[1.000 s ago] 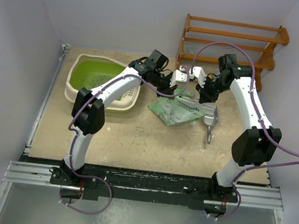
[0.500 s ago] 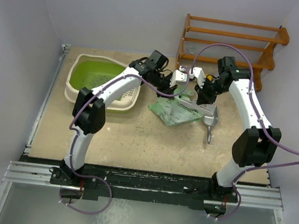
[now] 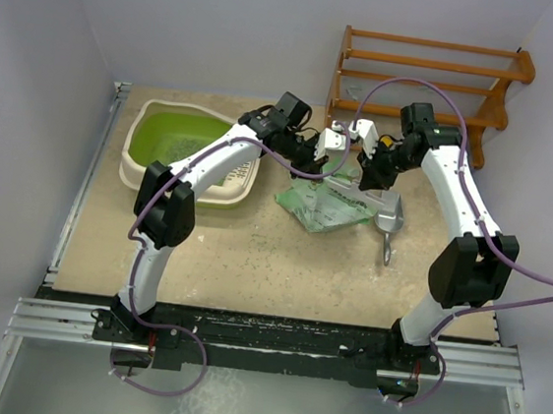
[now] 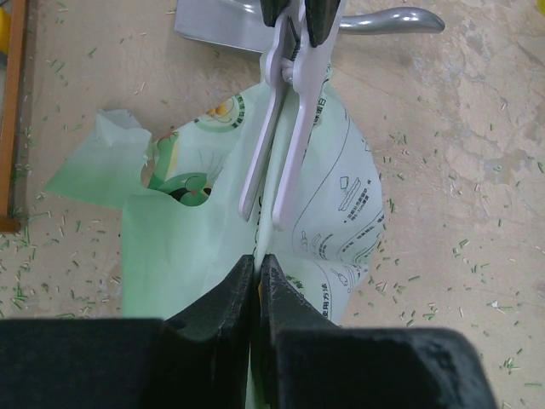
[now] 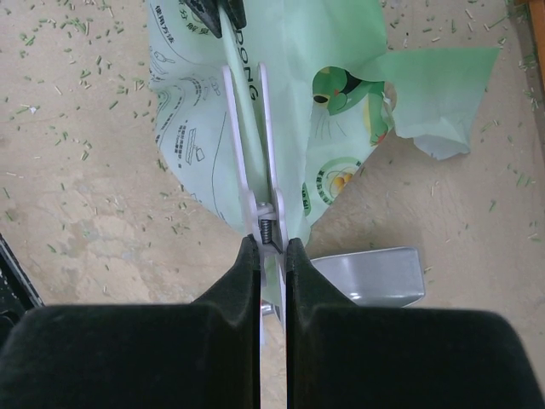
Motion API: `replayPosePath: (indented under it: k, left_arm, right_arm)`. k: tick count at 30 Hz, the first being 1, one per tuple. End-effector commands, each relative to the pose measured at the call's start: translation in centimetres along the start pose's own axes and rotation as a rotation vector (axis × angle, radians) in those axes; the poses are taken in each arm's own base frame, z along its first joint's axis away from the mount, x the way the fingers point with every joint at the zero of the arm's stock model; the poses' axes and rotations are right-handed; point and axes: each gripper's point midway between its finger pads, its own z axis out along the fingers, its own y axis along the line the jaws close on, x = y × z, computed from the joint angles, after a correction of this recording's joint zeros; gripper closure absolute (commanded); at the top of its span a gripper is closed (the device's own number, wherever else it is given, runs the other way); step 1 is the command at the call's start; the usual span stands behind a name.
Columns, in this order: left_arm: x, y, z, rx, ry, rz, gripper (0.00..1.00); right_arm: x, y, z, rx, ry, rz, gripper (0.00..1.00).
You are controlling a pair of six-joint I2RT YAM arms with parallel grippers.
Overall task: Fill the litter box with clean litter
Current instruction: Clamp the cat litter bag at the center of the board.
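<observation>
Overhead view: we note the litter box (image 3: 186, 148) at the far left of the surface (image 3: 252, 254), cream rim, lime-green inside. A thin scatter of litter (image 3: 176, 143) lies on its floor. Left arm reaches over the box's right edge toward the middle of the surface.

Centre right: a pale green printed bag (image 3: 322, 208) lies crumpled on the surface, a small gap from the box. A metal scoop (image 3: 390, 220) lies just beside the bag on its right, handle toward the arm bases. A wooden rack (image 3: 429, 73) stands at the back wall.

The two end effectors meet above the bag, nose to nose.

Left wrist view: left end effector (image 4: 256, 261) is pressed together on the bag's raised, folded edge, with green film running between the black fingers (image 4: 223, 294). Directly ahead, a white clip (image 4: 289, 111) straddles the same edge.

Right wrist view: right end effector (image 5: 271, 247) is pinched on the hinge end of the clip, spring visible between the fingers (image 5: 300, 273). The clip's long arms point away along the bag edge. Whether the arms are clamped on the film, we cannot tell.

Loose green bits (image 5: 77, 68) dot the surface around the bag.
</observation>
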Motion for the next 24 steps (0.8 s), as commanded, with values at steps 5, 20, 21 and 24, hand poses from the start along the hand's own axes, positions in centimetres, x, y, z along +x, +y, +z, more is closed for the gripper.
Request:
replayPosePath:
  k: [5, 20, 21, 24]
  left_arm:
    - [-2.8, -0.4, -0.5, 0.013, -0.068, 0.047, 0.97]
    - [-2.4, -0.2, -0.8, -0.023, -0.052, 0.037, 0.90]
    - [-2.4, -0.1, -0.9, -0.030, -0.051, 0.039, 0.85]
    - [-2.4, 0.3, -1.2, -0.063, -0.044, 0.026, 0.73]
  right_arm:
    - [-0.6, 0.9, 1.9, -0.053, -0.040, 0.040, 1.00]
    - [-1.6, 1.1, 1.0, -0.020, -0.088, 0.051, 0.37]
    - [-1.9, 1.1, 0.9, -0.013, -0.098, 0.050, 0.33]
    - [-2.5, 1.2, 0.3, 0.002, -0.122, 0.051, 0.25]
